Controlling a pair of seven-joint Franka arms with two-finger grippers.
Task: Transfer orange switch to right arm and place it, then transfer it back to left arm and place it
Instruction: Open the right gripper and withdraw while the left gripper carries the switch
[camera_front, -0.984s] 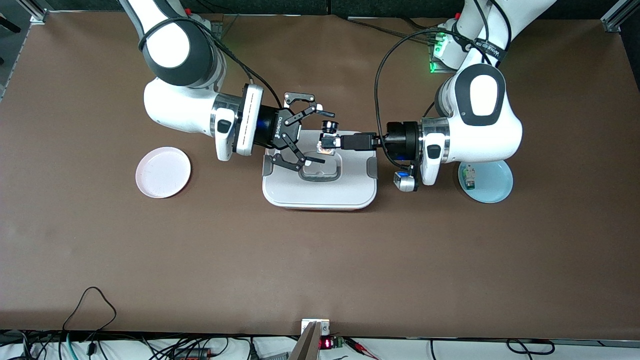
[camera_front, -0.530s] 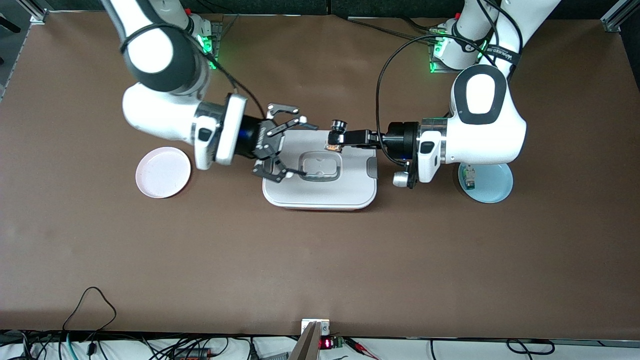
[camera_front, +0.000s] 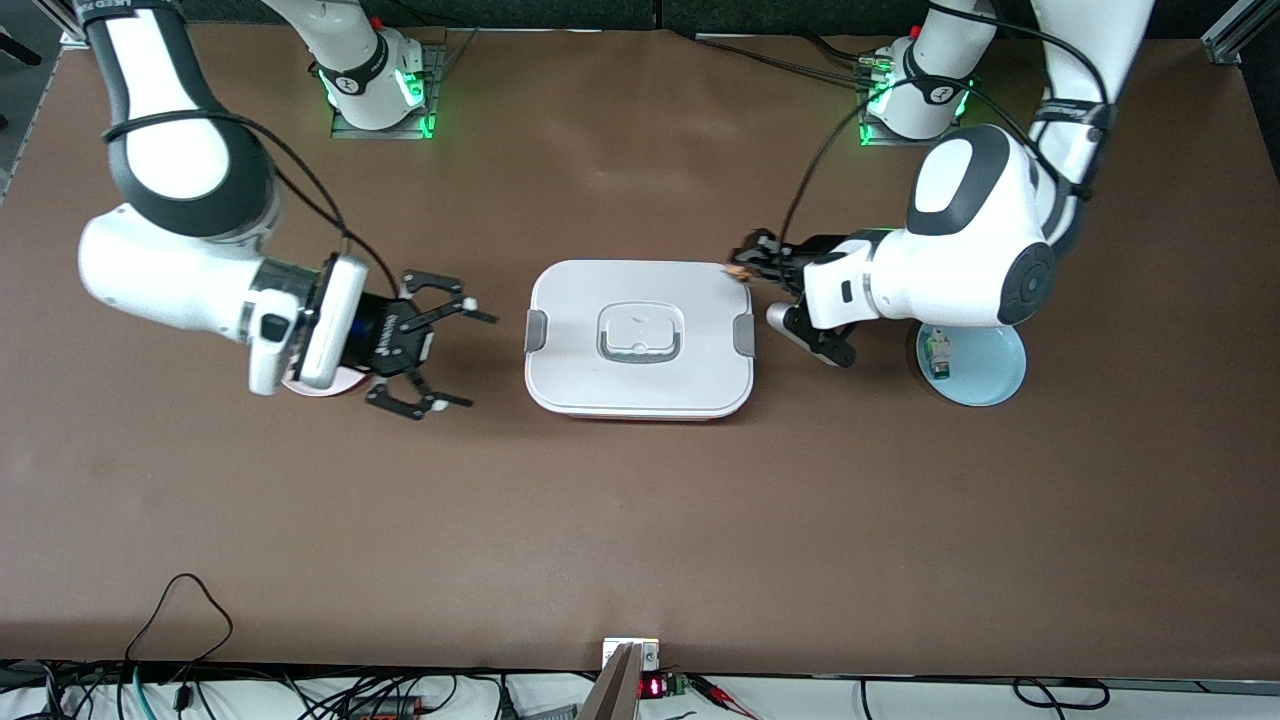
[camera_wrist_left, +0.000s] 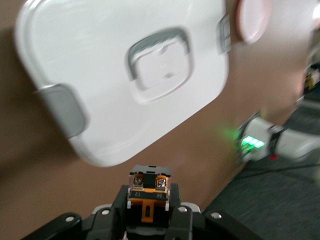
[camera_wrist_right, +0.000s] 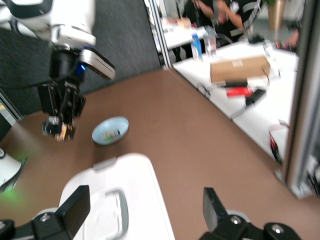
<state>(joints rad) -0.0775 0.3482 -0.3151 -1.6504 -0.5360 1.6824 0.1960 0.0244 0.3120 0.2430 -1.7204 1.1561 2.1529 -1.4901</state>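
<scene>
The orange switch (camera_front: 739, 270) is gripped by my left gripper (camera_front: 750, 264), which hangs over the corner of the white box (camera_front: 640, 375) toward the left arm's end. In the left wrist view the switch (camera_wrist_left: 150, 186) sits between the shut jaws of that gripper (camera_wrist_left: 150, 196), with the box (camera_wrist_left: 100, 60) below. My right gripper (camera_front: 465, 358) is open and empty, over the table beside the box toward the right arm's end. In the right wrist view its fingers (camera_wrist_right: 76, 204) are spread wide; the box (camera_wrist_right: 145, 185) and the left gripper holding the switch (camera_wrist_right: 62, 131) show farther off.
A pink plate (camera_front: 322, 387) lies mostly hidden under my right wrist; it also shows in the left wrist view (camera_wrist_left: 252, 20). A blue plate (camera_front: 990, 375) with a small white and green component (camera_front: 937, 355) lies under the left arm's elbow, also in the right wrist view (camera_wrist_right: 111, 131).
Both grippers have drawn apart from over the box. The right one moved, open and empty, toward the pink plate. The left one pulled back to the box's corner, still holding the switch.
</scene>
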